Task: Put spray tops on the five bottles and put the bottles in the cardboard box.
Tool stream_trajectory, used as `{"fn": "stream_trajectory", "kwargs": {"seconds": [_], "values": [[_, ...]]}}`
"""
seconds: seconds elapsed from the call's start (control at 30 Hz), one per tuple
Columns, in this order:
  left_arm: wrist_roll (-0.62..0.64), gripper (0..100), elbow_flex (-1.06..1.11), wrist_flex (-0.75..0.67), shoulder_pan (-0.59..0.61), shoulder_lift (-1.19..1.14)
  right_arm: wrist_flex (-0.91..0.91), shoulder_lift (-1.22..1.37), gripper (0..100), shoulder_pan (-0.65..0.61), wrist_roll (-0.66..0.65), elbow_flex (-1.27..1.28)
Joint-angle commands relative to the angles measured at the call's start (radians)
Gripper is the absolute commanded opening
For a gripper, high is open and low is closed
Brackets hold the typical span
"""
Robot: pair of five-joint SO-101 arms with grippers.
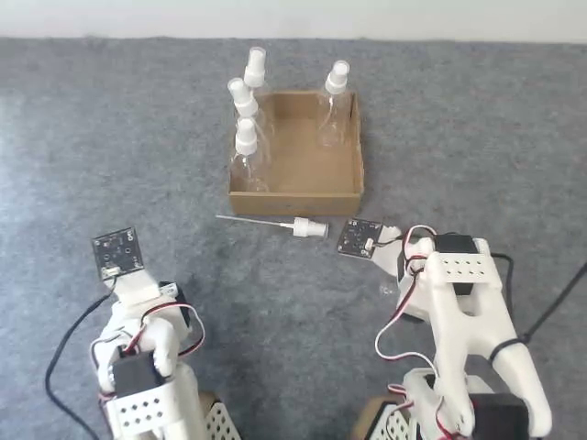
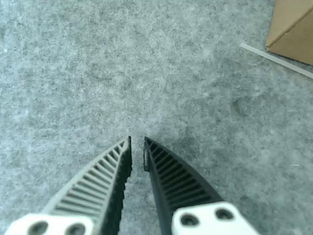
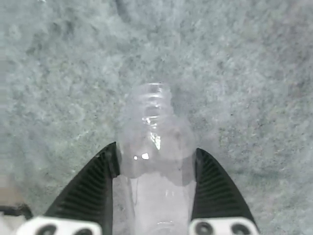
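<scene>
The right gripper (image 3: 156,152) has its fingers spread around the shoulder of a clear, uncapped bottle (image 3: 154,125), gripping it on both sides above the grey desk (image 1: 110,137). The left gripper (image 2: 137,141) holds nothing, its fingers almost touching. A loose spray top (image 1: 307,227) lies on the desk just in front of the cardboard box (image 1: 293,199), where four capped bottles (image 1: 246,139) stand upright.

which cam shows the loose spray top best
The high view: the whole spray top lies on the carpet before the cardboard box. The left wrist view catches part of its tube. The right wrist view faces the uncapped bottle in the right gripper.
</scene>
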State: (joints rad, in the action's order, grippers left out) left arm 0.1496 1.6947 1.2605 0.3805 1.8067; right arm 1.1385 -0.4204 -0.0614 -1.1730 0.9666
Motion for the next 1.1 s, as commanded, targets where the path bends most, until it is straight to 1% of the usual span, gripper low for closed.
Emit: {"fn": "stream_trajectory", "kwargs": {"seconds": [0.0, 0.13, 0.33, 0.4, 0.5, 0.63, 0.77, 0.93, 1.07], "values": [[0.0, 4, -0.01, 0.005, 0.005, 0.017, 0.125, -0.045, 3.7, 0.001, 0.011, -0.104], [0.0, 4, -0.01, 0.005, 0.005, 0.017, 0.237, -0.045, 3.7, 0.001, 0.011, -0.181], [0.0, 4, -0.01, 0.005, 0.005, 0.017, 0.343, -0.047, 3.7, 0.001, 0.026, -0.247], [0.0, 4, -0.01, 0.005, 0.005, 0.017, 0.366, -0.047, 3.7, -0.005, 0.078, -0.264], [0.0, 4, -0.01, 0.005, 0.005, 0.017, 0.403, -0.081, 3.7, -0.047, 0.166, -0.282], [0.0, 4, -0.01, 0.005, 0.005, 0.017, 0.426, -0.217, 3.7, -0.131, 0.276, -0.281], [0.0, 4, -0.01, 0.005, 0.005, 0.017, 0.418, -0.383, 3.7, -0.194, 0.414, -0.279], [0.0, 4, -0.01, 0.005, 0.005, 0.017, 0.4, -0.532, 3.7, -0.226, 0.594, -0.278], [0.0, 4, -0.01, 0.005, 0.005, 0.017, 0.398, -0.585, 3.7, -0.243, 0.66, -0.278]]}}
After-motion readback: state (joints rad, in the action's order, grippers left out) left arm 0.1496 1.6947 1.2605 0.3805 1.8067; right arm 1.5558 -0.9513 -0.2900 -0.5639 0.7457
